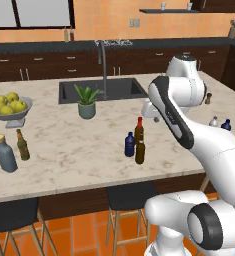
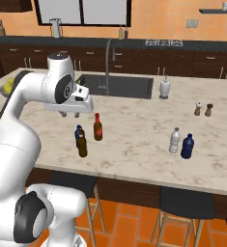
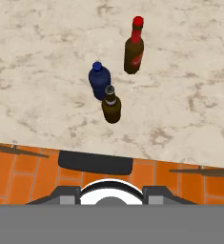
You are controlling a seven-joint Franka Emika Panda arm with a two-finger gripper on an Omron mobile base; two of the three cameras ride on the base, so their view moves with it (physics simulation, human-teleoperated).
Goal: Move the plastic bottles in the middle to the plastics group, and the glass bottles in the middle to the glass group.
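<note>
A: How does the end effector [image 2: 69, 114] stand?

B: Jaws open wide, holding nothing, hanging above the marble bench [image 1: 64, 145].

A: What sits under it?

B: Three bottles close together, just below and toward the bench's front edge. The red-capped brown bottle [image 3: 134, 48] stands a little apart; the squat navy bottle [image 3: 99, 80] and the plain brown bottle [image 3: 111, 105] look to be touching. Any label print is too small to read.

A: And the groups?

B: Well off to one side near the fruit bowl [image 1: 10, 107], the grey-blue corked bottle [image 1: 5, 153] and olive-green bottle [image 1: 22, 145]. Far the other way, the clear white-capped bottle [image 2: 175, 140] beside the dark blue bottle [image 2: 187, 146]. In the left base view the arm half hides that pair. Open bench lies between.
</note>
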